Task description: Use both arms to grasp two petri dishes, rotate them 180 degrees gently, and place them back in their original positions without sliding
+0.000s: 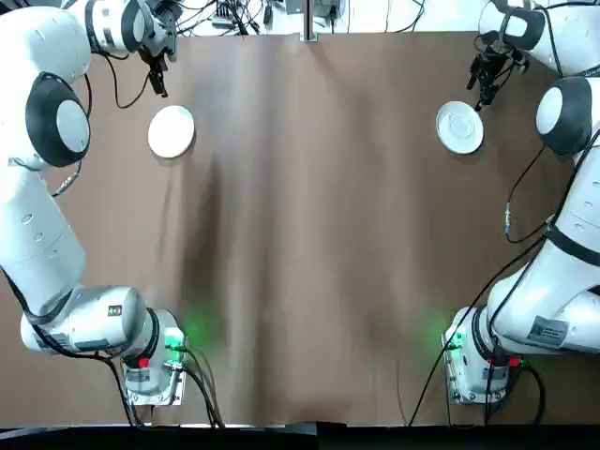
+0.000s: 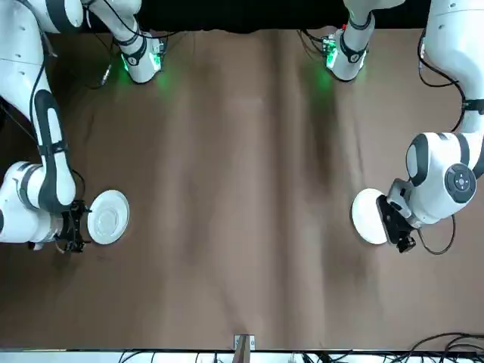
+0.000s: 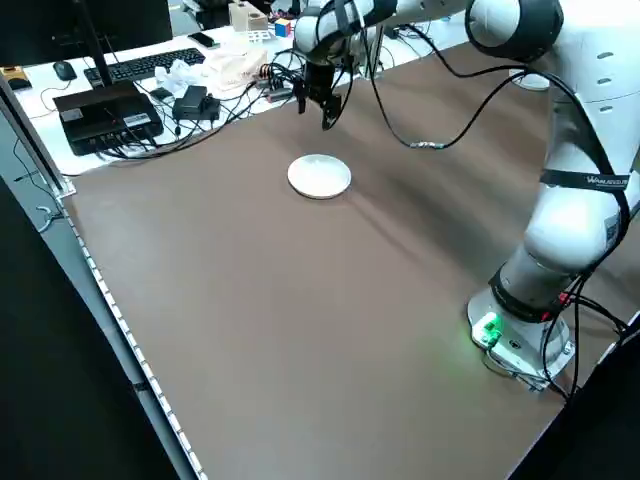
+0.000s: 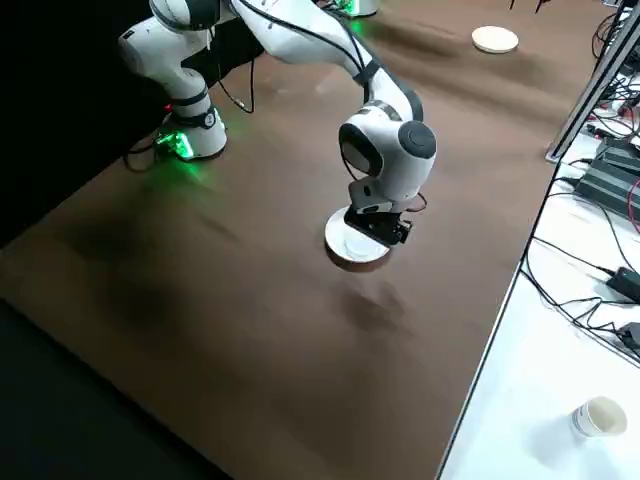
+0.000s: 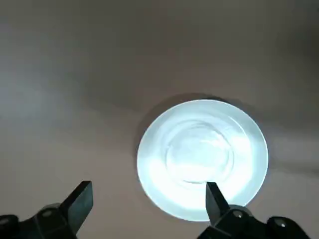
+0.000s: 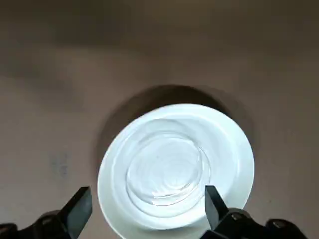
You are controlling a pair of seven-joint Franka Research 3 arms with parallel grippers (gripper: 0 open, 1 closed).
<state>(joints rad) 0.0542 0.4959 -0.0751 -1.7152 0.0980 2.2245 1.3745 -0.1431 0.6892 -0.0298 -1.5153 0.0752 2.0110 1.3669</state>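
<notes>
Two clear petri dishes rest on white discs on the brown table. The left dish (image 5: 199, 152) sits centred on its disc (image 5: 249, 149), far left in the top view (image 1: 172, 131). My left gripper (image 5: 148, 199) hovers open just beyond that disc, toward the far edge (image 1: 157, 84), with nothing between its fingers. The right dish (image 6: 164, 172) lies on its disc (image 6: 229, 149), at the far right (image 1: 459, 127). My right gripper (image 6: 145, 204) is open too, empty, hanging just past the disc's far side (image 1: 485, 94).
The table's far edge (image 1: 309, 36) runs close behind both grippers, with cables beyond it. A bench with a keyboard (image 3: 140, 65) and a black box (image 3: 105, 115) stands off the left side. A paper cup (image 4: 597, 417) sits on a white bench at the right.
</notes>
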